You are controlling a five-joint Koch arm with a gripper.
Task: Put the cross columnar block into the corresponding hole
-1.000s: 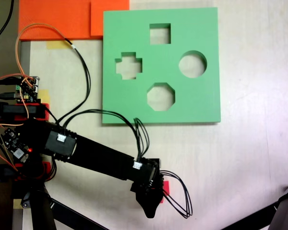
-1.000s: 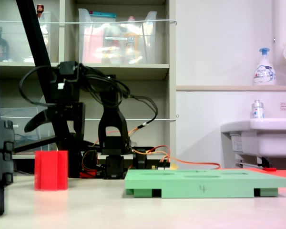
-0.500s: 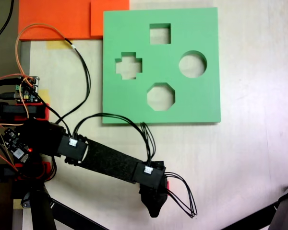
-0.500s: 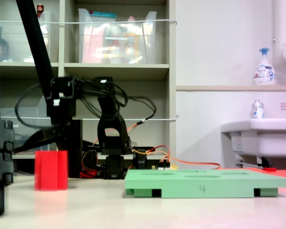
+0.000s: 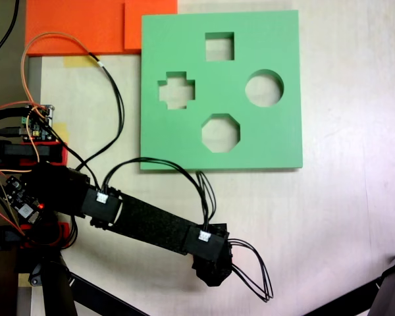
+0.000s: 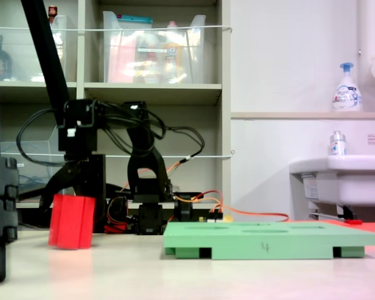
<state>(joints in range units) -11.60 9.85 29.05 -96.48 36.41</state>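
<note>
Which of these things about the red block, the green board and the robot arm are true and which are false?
1. The red cross block leans to one side in the second exterior view. True.
2. The block already sits in the plus-shaped hole. False: the hole is empty and the block is off the green foam board.
3. The board has four cutouts. True.
4. The gripper hovers over the round hole. False: it is below the board in the first exterior view, above the block.
5. The plus-shaped hole is on the first exterior view's right side of the board. False: left.
</note>
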